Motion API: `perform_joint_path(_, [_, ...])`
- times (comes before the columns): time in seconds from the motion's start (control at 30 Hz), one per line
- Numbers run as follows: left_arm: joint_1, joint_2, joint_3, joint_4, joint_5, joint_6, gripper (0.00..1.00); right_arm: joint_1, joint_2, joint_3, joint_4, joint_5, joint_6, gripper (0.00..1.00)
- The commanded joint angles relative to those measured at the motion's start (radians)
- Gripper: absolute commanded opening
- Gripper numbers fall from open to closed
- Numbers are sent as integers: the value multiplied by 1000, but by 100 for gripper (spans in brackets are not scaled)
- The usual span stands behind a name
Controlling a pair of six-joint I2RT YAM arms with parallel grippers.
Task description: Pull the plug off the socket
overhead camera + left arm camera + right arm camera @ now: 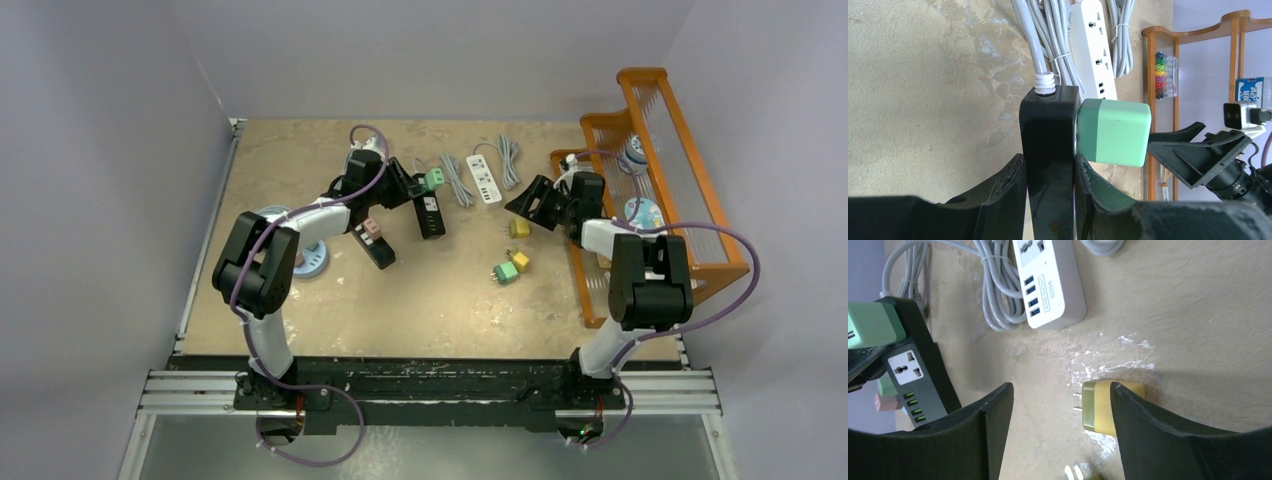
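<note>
Left claw point(1048, 167) was clamped across the black socket strip point(1048, 115) | green plug point(1115, 132) sat seated in that strip's face, just past the fingertips | right claw point(1060, 390) stood spread, holding nothing, above a yellow plug point(1100, 410) lying on the counter point(1198, 315) | white strip point(1050, 275) lay nearby.

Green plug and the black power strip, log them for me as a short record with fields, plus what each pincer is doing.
green plug: seated in the black power strip, near its cable end
black power strip: clamped between the fingers of the left pincer
left pincer: shut on the black power strip
right pincer: open, holding nothing, over a loose yellow plug
task status: green plug not yet pulled out
</note>
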Motion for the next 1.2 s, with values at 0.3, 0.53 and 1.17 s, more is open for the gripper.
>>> perform_joint_path(0.3, [-14, -46, 31, 64, 55, 53, 0, 203, -138, 205, 73, 92, -248, 83])
perform_joint_path(0.53, [-27, -53, 37, 53, 54, 68, 0, 296, -8, 331, 72, -14, -239, 82])
perform_joint_path(1.17, [-39, -56, 41, 45, 47, 79, 0, 412, 236, 566, -151, -35, -270, 18])
